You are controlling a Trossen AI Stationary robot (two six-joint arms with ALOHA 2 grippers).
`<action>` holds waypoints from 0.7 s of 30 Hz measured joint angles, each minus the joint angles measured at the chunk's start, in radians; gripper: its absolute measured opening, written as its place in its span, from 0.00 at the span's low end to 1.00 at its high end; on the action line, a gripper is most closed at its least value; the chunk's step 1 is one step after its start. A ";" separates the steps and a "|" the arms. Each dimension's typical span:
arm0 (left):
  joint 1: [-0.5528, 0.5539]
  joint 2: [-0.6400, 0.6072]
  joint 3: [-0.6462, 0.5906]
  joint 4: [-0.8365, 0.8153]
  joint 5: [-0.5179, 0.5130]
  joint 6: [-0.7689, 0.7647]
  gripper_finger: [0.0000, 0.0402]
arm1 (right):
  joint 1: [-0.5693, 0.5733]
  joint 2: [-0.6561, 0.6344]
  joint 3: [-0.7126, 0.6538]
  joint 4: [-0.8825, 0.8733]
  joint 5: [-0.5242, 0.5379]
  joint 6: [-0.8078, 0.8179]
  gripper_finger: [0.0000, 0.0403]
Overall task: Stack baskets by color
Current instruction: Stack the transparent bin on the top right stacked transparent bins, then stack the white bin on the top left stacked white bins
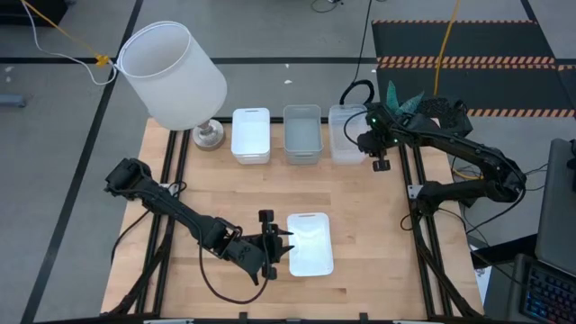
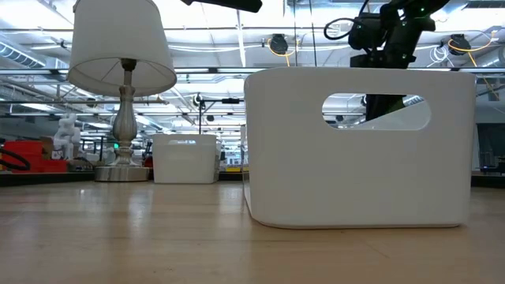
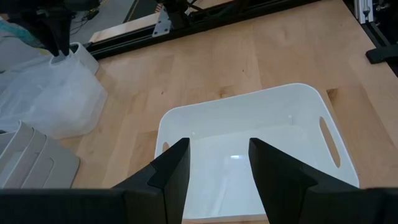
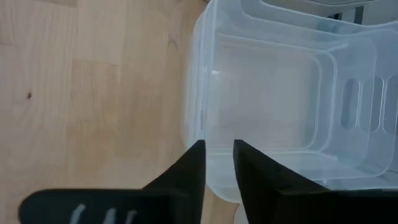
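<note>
A lone white basket [image 1: 310,243] rests on its bottom near the table's front edge. My left gripper [image 3: 217,168] stands open at its left long side, fingers pointing over the rim into the hollow. Along the far side, from left to right, stand a white basket stack [image 1: 250,135], a grey one [image 1: 302,133] and a clear one [image 1: 347,133]. My right gripper [image 4: 219,155] points steeply down at the near right part of the clear stack [image 4: 273,93]. Its fingers are a narrow gap apart, on either side of the near wall. My left gripper has the white basket's left long wall below its fingers, hidden by the gripper itself, so I cannot tell whether it touches. My right gripper has the clear basket's near wall [image 4: 219,171] in the gap between its fingers, and I cannot tell whether a finger touches it.
A table lamp with a big white shade [image 1: 173,74] stands at the far left corner, its base [image 1: 209,135] beside the white stack. Bare wood lies between the far row and the lone basket. Dark frame rails [image 1: 416,193] run along both table sides.
</note>
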 joint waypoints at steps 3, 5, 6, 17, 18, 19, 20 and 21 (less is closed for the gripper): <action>0.000 0.000 0.000 0.000 0.000 0.000 0.42 | 0.000 0.000 0.000 0.009 0.003 0.021 0.24; 0.000 0.000 0.000 0.000 0.000 0.000 0.42 | 0.000 0.000 0.000 0.016 0.003 0.035 0.27; 0.000 0.000 0.000 0.000 0.000 0.000 0.42 | 0.001 -0.001 0.000 0.019 0.003 0.043 0.29; -0.002 0.000 0.000 0.021 0.056 -0.012 0.42 | 0.096 -0.091 0.000 0.023 0.105 0.206 0.38; -0.003 0.000 0.000 0.024 0.059 -0.012 0.42 | 0.115 -0.102 0.000 0.022 0.146 0.233 0.38; -0.004 0.000 0.000 0.024 0.059 -0.012 0.42 | 0.135 -0.113 0.000 0.022 0.180 0.265 0.38; -0.005 0.000 0.000 0.025 0.060 -0.012 0.42 | 0.156 -0.125 0.000 0.022 0.205 0.298 0.38; -0.006 0.000 0.000 0.025 0.060 -0.012 0.42 | 0.178 -0.136 0.001 0.023 0.213 0.329 0.38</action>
